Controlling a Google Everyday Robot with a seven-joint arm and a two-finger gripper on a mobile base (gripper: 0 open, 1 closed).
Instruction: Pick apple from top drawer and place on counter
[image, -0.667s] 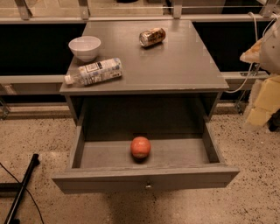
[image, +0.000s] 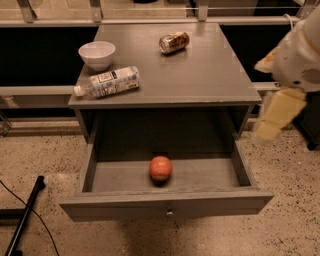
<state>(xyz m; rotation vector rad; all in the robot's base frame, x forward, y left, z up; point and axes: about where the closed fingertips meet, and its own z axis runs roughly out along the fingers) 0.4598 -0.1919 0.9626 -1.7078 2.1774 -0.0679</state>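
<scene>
Shows apple at 6 o'clock, lying mid-floor in the pulled-out top drawer; finds gripper at 3 o'clock, beside the right edge of the counter, well apart from the apple; released.

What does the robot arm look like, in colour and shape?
The arm is white and rounded, with a thin pale cable near its top. The claw, at the right edge beside the counter, is pale yellow and blocky.

Red apple in open top drawer; pincer right of counter.
</scene>
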